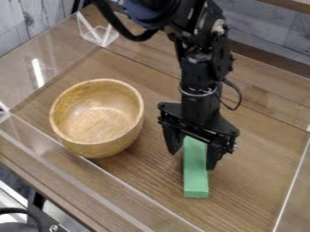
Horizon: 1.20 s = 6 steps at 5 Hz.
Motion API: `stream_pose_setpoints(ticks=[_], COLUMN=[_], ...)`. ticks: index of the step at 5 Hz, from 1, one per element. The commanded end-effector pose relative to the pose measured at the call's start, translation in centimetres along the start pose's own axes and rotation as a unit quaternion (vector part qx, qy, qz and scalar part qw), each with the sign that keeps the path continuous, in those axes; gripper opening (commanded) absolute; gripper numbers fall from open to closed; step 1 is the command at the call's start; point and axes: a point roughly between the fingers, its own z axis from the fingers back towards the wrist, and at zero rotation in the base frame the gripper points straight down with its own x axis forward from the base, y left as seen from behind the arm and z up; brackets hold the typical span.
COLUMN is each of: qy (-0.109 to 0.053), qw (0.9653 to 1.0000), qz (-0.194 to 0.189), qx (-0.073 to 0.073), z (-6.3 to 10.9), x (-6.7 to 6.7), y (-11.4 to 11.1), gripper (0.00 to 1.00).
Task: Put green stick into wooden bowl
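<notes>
**Open gripper set over the far end of the green stick, bowl empty to the left**

From my seat I take the wooden bowl [97, 116] as my reference. It stands upright on the wooden table [260, 145], round and light tan, with a thick rim and the grain showing inside. I see nothing in it.

The green stick [197, 172] lies flat on the table to the right of the bowl, near it but not touching. Its long side runs roughly toward the camera, and its near end reaches closer to the camera than the bowl's front edge does. Its far end goes under the tool.

The gripper [198, 145] hangs straight down from the black arm [204, 63], also to the right of the bowl, with a gap between the bowl's wall and the nearer finger. Its jaws are spread wide. One dark finger [171, 143] stands on the bowl side of the stick and the other on the side away from the bowl, so the stick's far end sits between them. I see green between the fingers and they do not look pressed against it, so I read this as no grip. I cannot tell whether the fingertips touch the table.

A clear plastic wall [49, 159] runs along the table edge in front of the bowl and on round its left side.
</notes>
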Motion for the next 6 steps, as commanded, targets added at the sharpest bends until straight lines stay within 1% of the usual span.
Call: stream_pose_setpoints(ticks=[1,2,5,6], qy=[-0.031,-0.035,-0.039,-0.039], qw=[0.9995,0.9993,0.9990,0.9989], qz=[0.006,0.010,0.020,0.024], qx=[-0.004,-0.004,0.005,0.007], z=[1.2,1.1,-0.4,-0.7], x=[0.8,0.9,0.8,0.7], y=[0.1,0.1,0.2,0.2], gripper=[1.00,1.00,1.00,0.00])
